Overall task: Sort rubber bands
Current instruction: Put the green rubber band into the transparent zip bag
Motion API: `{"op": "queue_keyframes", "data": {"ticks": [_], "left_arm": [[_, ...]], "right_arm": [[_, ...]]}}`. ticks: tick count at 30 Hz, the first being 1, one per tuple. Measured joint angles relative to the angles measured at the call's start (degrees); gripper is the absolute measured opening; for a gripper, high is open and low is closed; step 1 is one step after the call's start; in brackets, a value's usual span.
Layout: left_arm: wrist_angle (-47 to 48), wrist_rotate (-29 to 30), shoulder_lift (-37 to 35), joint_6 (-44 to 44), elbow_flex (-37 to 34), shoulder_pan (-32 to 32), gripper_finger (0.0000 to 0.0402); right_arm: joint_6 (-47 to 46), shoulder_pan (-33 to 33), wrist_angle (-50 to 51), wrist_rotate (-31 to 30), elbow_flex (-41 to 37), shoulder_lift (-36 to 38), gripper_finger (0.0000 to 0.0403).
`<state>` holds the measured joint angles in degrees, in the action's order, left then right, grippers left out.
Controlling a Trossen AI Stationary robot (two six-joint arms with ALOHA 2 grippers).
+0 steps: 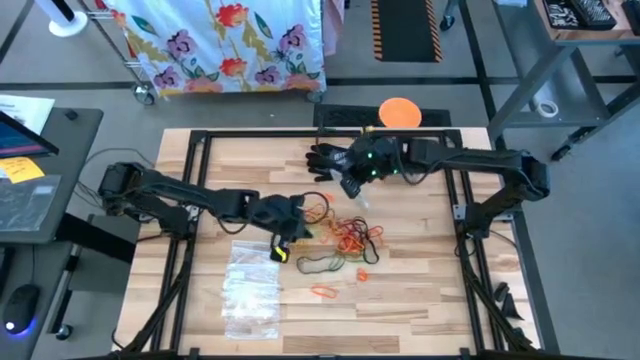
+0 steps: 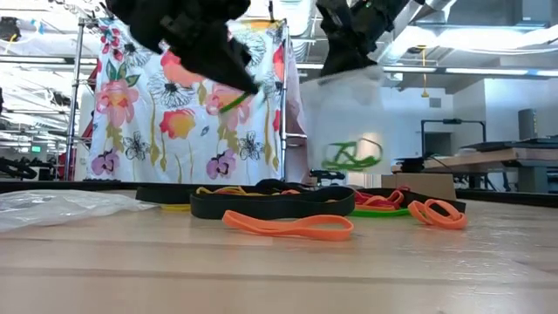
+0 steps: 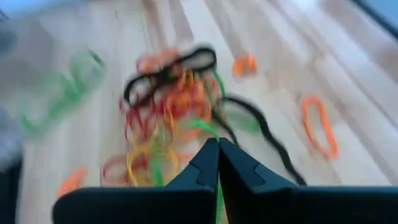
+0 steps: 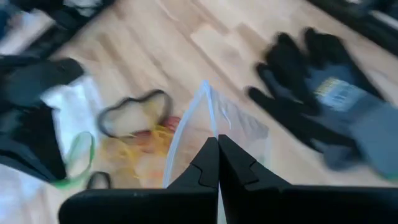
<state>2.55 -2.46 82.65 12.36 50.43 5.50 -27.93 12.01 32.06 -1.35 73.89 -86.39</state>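
The left pincer [image 1: 297, 232] hangs above the wooden desk [image 1: 430, 290], over the near-left edge of the heap of rubber bands [image 1: 345, 238]. Its two fingers are pressed together, and in the left wrist view a thin green rubber band [image 3: 205, 127] runs out from between the tips [image 3: 218, 144]; the low view shows the same green loop [image 2: 234, 102] pinched and lifted clear of the desk.

The right pincer [image 1: 357, 186] is raised at the far middle of the desk, just beside the black glove [image 1: 328, 158]. Its fingers are also closed, clamped on the rim of a clear plastic bag [image 4: 214, 127] that hangs beneath it. In the low view the bag [image 2: 349, 122] dangles in the air with green bands [image 2: 351, 155] inside it.

The remaining rubber bands lie in a loose tangle at the desk's centre: orange, red, yellow, green and black loops overlapping. A large black band [image 1: 322, 264] lies on the near side of the heap, with small orange bands [image 1: 325, 292] scattered just beyond it toward the front edge. In the low view an orange band [image 2: 288, 225] lies nearest the camera, with a wide black band [image 2: 270, 203] behind it.

More clear plastic bags [image 1: 250, 290] rest flat on the desk at the near left, well apart from the heap.
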Motion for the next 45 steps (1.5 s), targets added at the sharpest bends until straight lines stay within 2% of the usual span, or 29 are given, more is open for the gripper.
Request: {"op": "queue_keyframes", "data": {"ticks": [2, 5, 8, 13, 23, 31, 37, 45], "left_arm": [[-5.75, 1.88, 0.00, 1.11, -0.26, 0.80, 0.0000], [-16.19, 8.12, 0.56, 6.29, -0.01, 2.19, 0.0000], [-22.09, 11.48, 1.09, 11.53, -0.04, 2.32, 0.0000], [-28.16, 11.49, 0.96, 13.82, 0.00, 0.39, 0.0000], [-29.91, 7.18, 4.50, 11.49, 1.46, -4.08, 0.0000], [-25.56, 8.44, 9.40, 11.58, 5.65, -4.24, 0.0000], [-14.28, 11.82, 9.11, 7.43, 7.62, -4.34, 0.0000], [3.42, 11.83, 9.07, -1.88, 15.59, -4.48, 0.0000]], "right_arm": [[-1.45, -1.76, -1.27, 0.11, -0.48, 0.00, 0.0000], [-2.80, -4.33, -2.42, 0.05, -0.48, -0.44, 0.0000], [-4.17, -6.30, -2.76, -0.02, -0.48, -0.68, 0.0000], [-5.69, -8.31, -2.83, -0.94, -0.48, -0.68, 0.0000], [-6.31, -8.06, -5.41, -1.44, -0.48, -0.68, 0.0000], [-6.58, -6.85, -5.63, 0.39, -0.50, -0.68, 0.0000], [-6.58, -6.88, -5.70, 2.67, -0.50, -0.55, 0.0000], [-7.35, -7.73, -5.47, 2.93, -0.50, -0.50, 0.0000]]}}
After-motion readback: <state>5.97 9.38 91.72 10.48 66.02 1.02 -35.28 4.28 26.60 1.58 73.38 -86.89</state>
